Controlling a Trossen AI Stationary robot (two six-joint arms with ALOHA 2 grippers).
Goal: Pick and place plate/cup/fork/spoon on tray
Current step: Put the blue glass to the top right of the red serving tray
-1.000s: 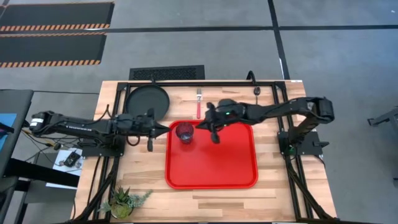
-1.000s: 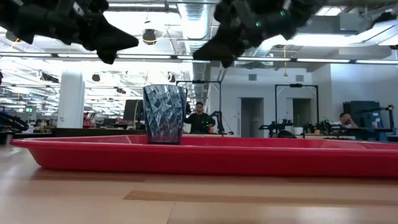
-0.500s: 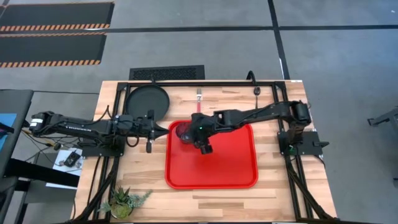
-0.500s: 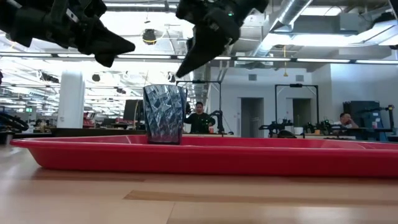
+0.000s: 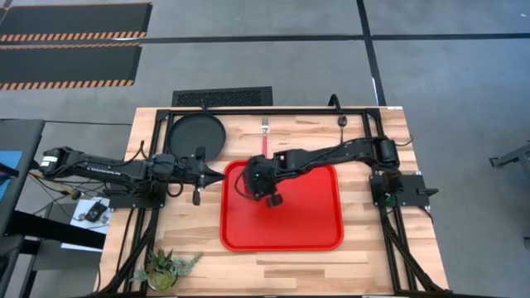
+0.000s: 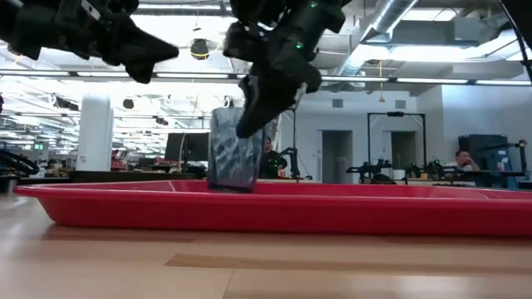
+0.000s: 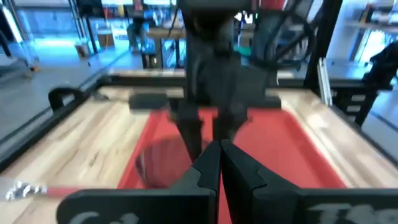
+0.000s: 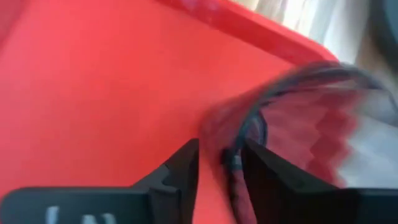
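Right gripper point(image 5: 251, 176) reaches in from the table's right side and hangs over the back-left part of the tray point(image 5: 306, 223), down at the cup point(image 6: 233, 149). In the right wrist view its fingers point(image 8: 180, 168) stand a narrow way apart with the cup's rim wall between them, one finger inside the glass and one outside; a rim pinch rather than a wrap around the body, likely because the tumbler is reached from above. Whether the pads are pressing the glass yet I cannot tell. From the low view the cup's base sits on or right at the tray floor, upright or nearly so (a slight lean is possible, hard to judge behind the rim). So the cup is on the tray; the grip looks aimed at shifting it to make room. Left gripper point(image 5: 217, 171) waits just off the tray's left edge, fingertips closed together to a point and holding nothing, pointing toward the tray. Plate point(image 5: 197, 133) lies flat on the wood at the back-left of the table, apart from the tray. Fork point(image 5: 265, 132), red handle, lies by the back edge near the middle, just behind the tray. Spoon point(image 5: 343, 123) lies further right along the back edge. These three are not yet on the tray.
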